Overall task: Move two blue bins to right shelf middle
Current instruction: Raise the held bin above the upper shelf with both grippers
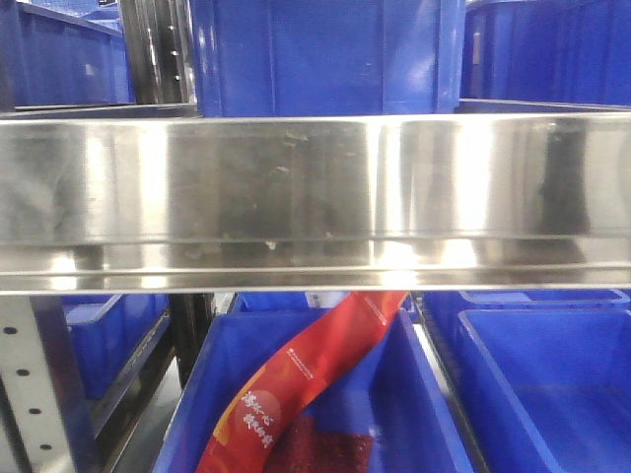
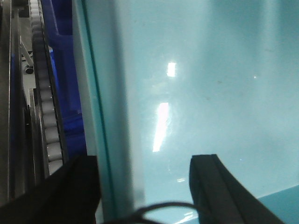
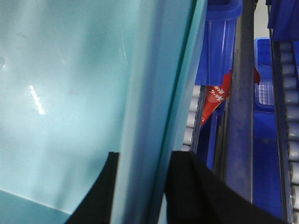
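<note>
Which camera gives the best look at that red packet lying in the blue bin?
The front-facing view: the red packet leans across the dark blue bin below the steel shelf edge. The right wrist view catches only a small piece beside the pale bin wall. The left wrist view shows none.

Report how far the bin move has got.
Done: nothing visibly placed; the front view shows only the steel shelf edge, dark blue bins and the red packet. In hand: the left gripper and right gripper each straddle a wall of a pale blue bin. Left: setting both bins on the right shelf.
</note>
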Motion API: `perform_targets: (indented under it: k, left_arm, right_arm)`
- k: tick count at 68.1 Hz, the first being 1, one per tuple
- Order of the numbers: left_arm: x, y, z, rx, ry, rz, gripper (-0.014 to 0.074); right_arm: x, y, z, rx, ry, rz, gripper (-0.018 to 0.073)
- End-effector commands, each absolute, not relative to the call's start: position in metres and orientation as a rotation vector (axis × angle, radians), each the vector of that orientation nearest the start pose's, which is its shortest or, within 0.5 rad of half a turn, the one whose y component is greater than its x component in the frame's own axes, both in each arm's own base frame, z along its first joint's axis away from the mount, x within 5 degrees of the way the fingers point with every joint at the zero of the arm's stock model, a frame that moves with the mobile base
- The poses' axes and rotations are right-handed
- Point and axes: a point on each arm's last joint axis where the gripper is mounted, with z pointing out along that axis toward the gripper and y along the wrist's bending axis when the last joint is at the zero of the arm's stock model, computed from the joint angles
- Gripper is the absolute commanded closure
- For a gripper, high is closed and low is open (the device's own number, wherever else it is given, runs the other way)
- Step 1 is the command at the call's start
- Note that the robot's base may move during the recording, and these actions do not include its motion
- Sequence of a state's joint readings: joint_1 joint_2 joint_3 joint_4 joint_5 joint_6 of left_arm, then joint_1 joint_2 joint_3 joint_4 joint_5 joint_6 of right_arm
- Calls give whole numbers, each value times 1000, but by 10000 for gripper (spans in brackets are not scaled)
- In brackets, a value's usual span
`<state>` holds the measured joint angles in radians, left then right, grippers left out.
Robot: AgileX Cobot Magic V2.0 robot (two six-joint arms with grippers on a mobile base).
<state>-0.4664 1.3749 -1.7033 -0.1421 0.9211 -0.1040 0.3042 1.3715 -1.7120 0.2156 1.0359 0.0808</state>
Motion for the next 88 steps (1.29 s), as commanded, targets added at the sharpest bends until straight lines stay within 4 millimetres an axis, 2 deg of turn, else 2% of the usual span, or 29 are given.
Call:
perform_targets:
  k: [1,88]
  left_arm:
    - [238,-136,504,384,1968,-564,708]
    - [238,-136,504,383,1966,-564,708]
  right_arm:
    - [257,97,493,-230,2083,485,713]
    - [257,97,493,-230,2083,485,713]
